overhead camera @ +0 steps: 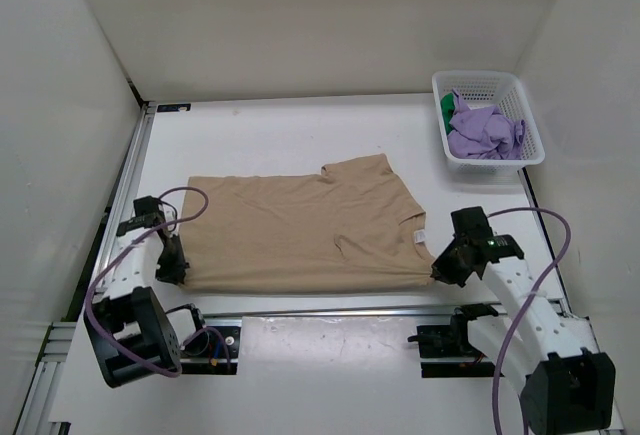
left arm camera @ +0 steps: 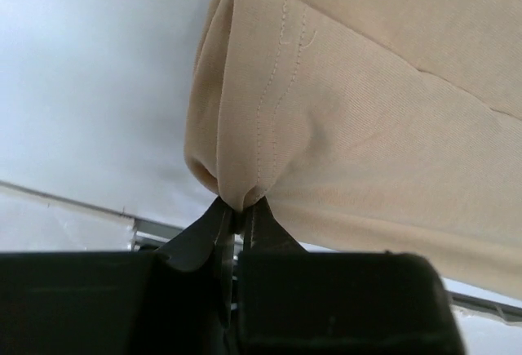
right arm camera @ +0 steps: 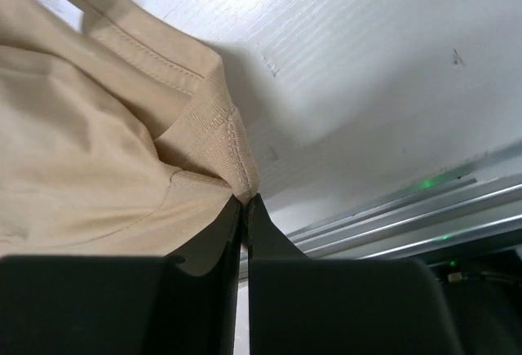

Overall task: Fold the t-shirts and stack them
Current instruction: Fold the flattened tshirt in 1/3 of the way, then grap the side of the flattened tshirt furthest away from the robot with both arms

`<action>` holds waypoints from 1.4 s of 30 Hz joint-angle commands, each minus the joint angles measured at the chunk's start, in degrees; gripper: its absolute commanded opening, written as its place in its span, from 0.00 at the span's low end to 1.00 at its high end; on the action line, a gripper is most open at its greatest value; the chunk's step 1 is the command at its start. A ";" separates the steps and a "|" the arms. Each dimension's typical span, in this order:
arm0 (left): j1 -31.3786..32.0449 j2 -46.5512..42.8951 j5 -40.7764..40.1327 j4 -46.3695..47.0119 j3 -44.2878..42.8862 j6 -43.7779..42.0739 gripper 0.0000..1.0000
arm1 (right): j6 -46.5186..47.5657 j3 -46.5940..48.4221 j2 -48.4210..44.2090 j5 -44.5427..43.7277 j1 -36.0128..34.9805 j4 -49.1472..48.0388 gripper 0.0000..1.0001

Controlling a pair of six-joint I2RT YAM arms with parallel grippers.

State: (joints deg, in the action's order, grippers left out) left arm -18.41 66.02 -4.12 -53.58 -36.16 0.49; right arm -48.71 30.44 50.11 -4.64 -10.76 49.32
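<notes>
Mid-frame in the top view, your tan t-shirt (overhead camera: 300, 227) lies flat, lower corners clamped by left gripper (overhead camera: 174, 275) and right gripper (overhead camera: 438, 272); likely first fold, and next open both and move them away from the shirt.

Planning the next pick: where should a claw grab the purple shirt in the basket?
Probably the crumpled hump at the middle of the purple shirt, coming straight down: it lies bunched in the basket, whose walls block side approaches. The right claw is nearer.

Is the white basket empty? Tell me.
No, the white basket holds purple cloth and some green cloth.
</notes>
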 commanded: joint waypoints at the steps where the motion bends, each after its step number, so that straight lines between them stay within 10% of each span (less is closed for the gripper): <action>1: -0.66 -2.73 -6.16 -2.67 -1.63 -0.49 0.12 | -3.15 1.47 -3.95 -6.07 0.13 6.40 0.00; 5: -0.66 -2.74 -6.16 -2.67 0.91 -0.49 0.39 | -3.67 0.06 -4.58 -6.08 -0.40 7.02 0.06; 7: -0.66 -2.74 -6.16 -2.67 1.97 -0.49 0.50 | -4.28 0.06 -4.58 -6.08 -0.40 7.02 0.26; 9: -0.66 -2.74 -6.69 -3.36 2.59 -0.49 0.73 | -4.29 0.93 -4.05 -6.08 -0.40 7.02 0.66; 15: -1.80 -4.76 -9.06 -3.89 -5.12 -0.49 0.79 | 5.36 15.92 0.41 -4.60 -0.40 3.77 0.82; 31: -0.05 23.78 12.13 6.21 -46.86 -0.49 0.84 | 23.84 92.20 73.67 6.58 -2.16 7.02 0.84; 42: 3.73 46.74 9.48 5.51 -57.62 -0.49 0.84 | 20.93 98.68 89.90 3.50 -4.00 0.07 0.83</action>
State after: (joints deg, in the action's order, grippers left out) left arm -17.04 113.03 5.39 -47.51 -91.31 0.01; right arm -27.88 128.03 141.88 0.30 -13.85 50.92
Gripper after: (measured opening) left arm 0.836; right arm 0.834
